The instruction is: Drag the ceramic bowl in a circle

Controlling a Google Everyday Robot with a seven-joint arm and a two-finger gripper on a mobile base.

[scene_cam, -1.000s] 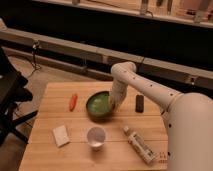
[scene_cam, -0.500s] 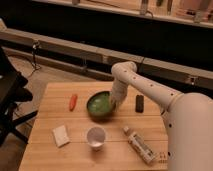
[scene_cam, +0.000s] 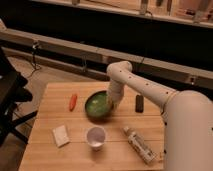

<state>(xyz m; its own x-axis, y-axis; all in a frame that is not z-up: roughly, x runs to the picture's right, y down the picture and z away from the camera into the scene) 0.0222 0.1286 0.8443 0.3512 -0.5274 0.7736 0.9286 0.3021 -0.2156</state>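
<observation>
The ceramic bowl point(scene_cam: 97, 105), wide and round with a glossy green inside and a darker rim, sits near the middle of the wooden table point(scene_cam: 55, 100). My white arm reaches in from the right and bends down over the bowl. The gripper point(scene_cam: 111, 103) is at the bowl's right rim, partly inside it. The wrist hides the contact with the rim.
A small white cup point(scene_cam: 95, 137) stands in front of the bowl. A red-orange carrot-like object point(scene_cam: 73, 101) lies to its left. A white packet point(scene_cam: 61, 135) lies front left. A dark block point(scene_cam: 139, 103) is to the right, and a white bottle point(scene_cam: 139, 144) lies front right.
</observation>
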